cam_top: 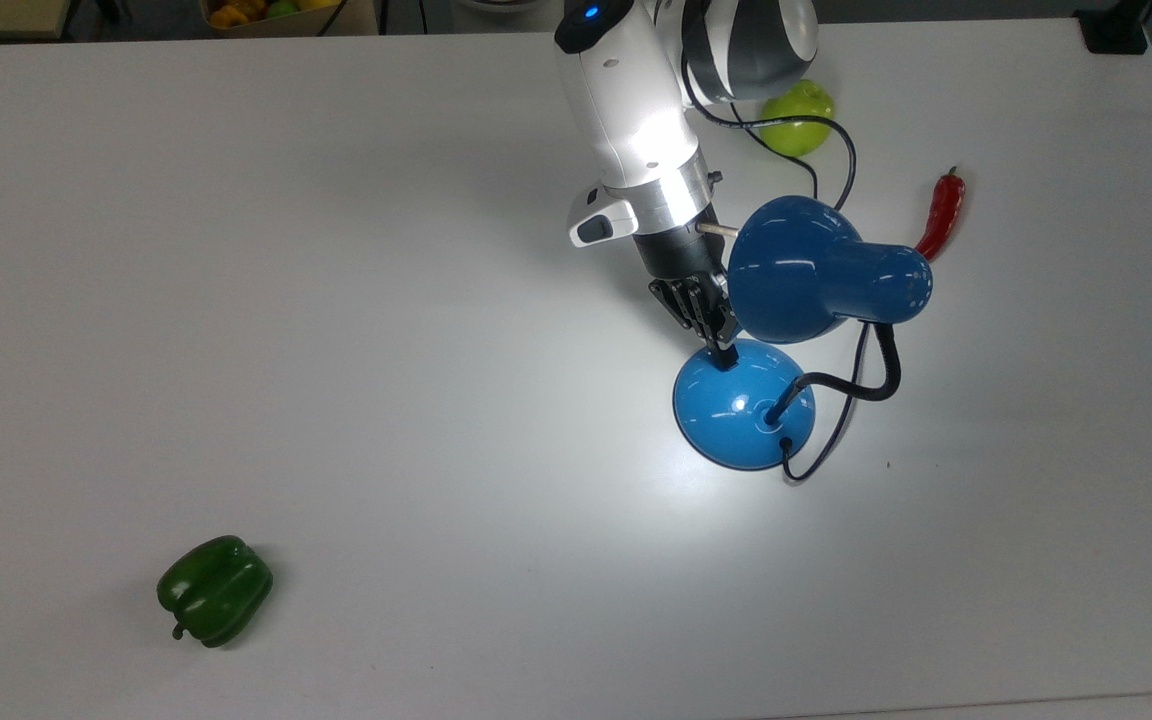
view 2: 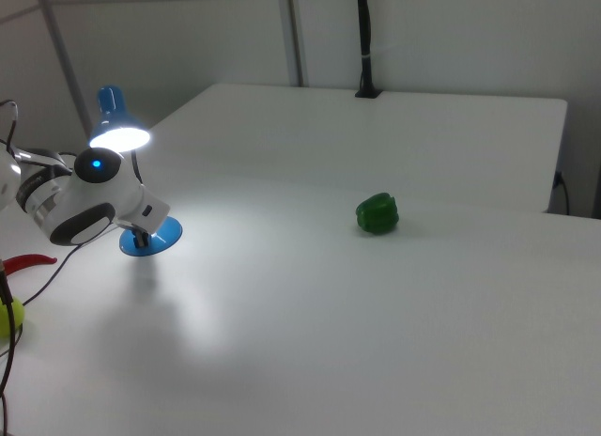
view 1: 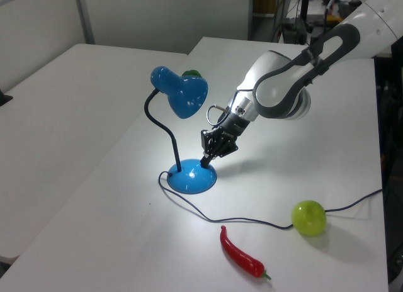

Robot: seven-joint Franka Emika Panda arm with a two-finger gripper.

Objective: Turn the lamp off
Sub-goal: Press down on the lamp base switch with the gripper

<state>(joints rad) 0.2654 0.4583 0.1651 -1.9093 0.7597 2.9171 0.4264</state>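
Observation:
The blue lamp stands right of the table's middle in the top view, its bell shade point(cam_top: 804, 270) above the round domed base point(cam_top: 736, 410), joined by a black gooseneck point(cam_top: 871, 390). It is lit: the shade point(view 2: 118, 126) glows and a bright patch lies on the table around the base point(view 1: 192, 179). My gripper point(cam_top: 726, 355) points down with its fingers shut together, the tips touching the base's upper edge on the arm's side. In the left view the gripper point(view 1: 205, 160) meets the base's right rim, below the shade point(view 1: 182, 94). The switch is hidden by the fingertips.
The lamp's thin black cord point(view 1: 252, 221) trails past a green apple point(cam_top: 798, 120) and a red chili point(cam_top: 941, 215). A green bell pepper point(cam_top: 214, 590) lies far off at the top view's lower left. A box of fruit point(cam_top: 276, 12) sits beyond the table's far edge.

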